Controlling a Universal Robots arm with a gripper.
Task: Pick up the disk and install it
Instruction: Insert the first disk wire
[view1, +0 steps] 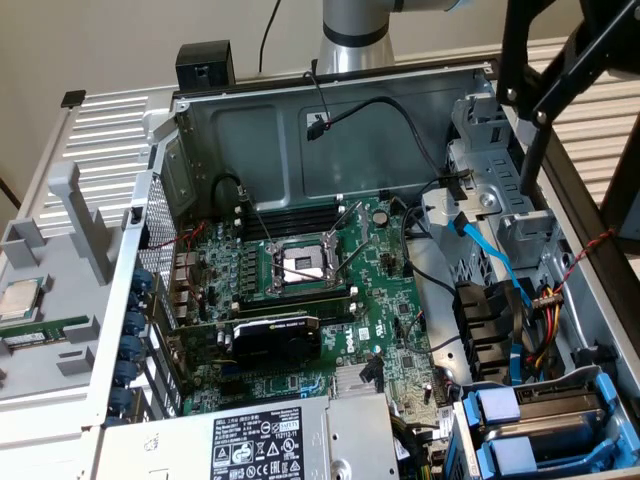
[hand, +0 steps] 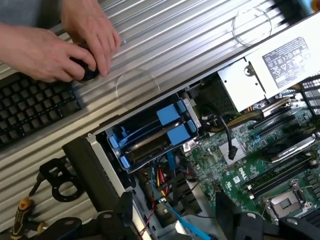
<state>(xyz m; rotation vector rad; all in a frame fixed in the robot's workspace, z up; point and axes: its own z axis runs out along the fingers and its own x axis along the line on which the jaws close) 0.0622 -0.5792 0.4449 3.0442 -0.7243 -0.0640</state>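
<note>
The disk (hand: 150, 139) lies in its blue plastic carrier inside the drive cage (hand: 116, 150) at the corner of the open computer case. In the exterior view the same blue-framed disk (view1: 560, 432) sits at the lower right, behind two blue handles. My gripper (hand: 175, 220) hovers off the cage, over the blue data cables. Its two black fingers (hand: 122, 212) stand wide apart, open, and nothing is held between them. The arm's black end piece (view1: 545, 100) hangs over the case's side on the exterior view's right.
A person's hands (hand: 60, 45) hold a small black object by a keyboard (hand: 30, 107) beside the case. The grey power-supply box (view1: 250, 440), motherboard (view1: 300, 300) with its open CPU socket, and loose cables (view1: 540, 310) crowd the case. A CPU chip (view1: 20, 297) lies outside on the exterior view's left.
</note>
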